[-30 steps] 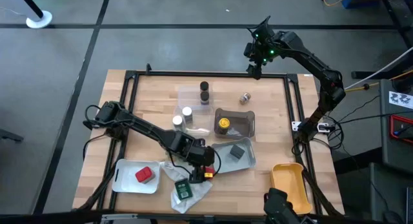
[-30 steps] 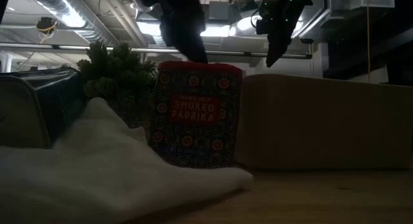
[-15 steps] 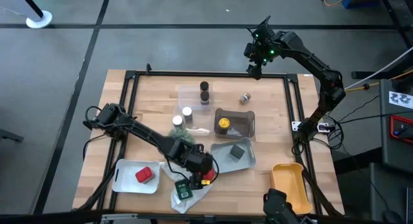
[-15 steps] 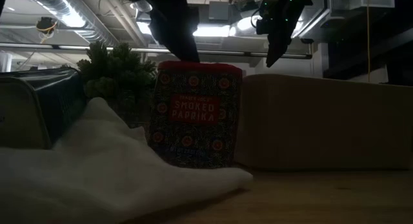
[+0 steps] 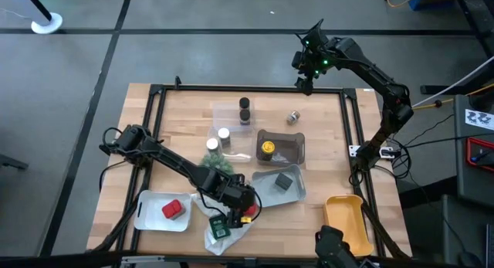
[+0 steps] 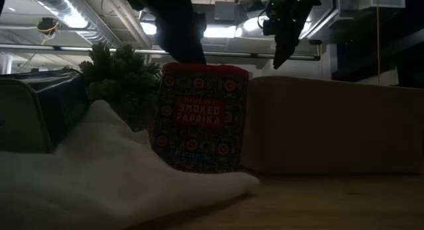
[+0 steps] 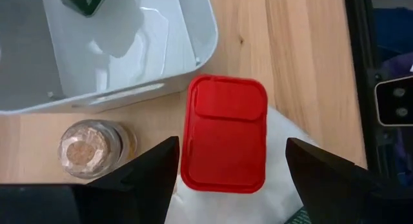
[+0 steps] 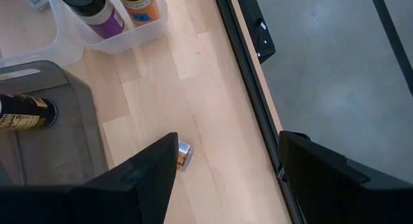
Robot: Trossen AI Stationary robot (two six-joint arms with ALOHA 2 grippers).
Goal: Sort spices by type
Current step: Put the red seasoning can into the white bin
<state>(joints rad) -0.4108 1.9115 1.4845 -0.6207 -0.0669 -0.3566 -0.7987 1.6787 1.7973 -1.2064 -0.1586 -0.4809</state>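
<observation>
Left wrist view shows the left gripper (image 7: pixel 227 161) open right over the red paprika tin (image 7: pixel 225 133), beside a small jar (image 7: pixel 88 148). It has slid a little nearer the tin, so a grab looks close. The right gripper (image 5: pixel 306 81) waits open, far away.

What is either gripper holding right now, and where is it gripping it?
Nothing is held. The left gripper hangs open above the red tin, fingers either side but not touching it. The right gripper waits open, raised over the table's far edge.
</observation>
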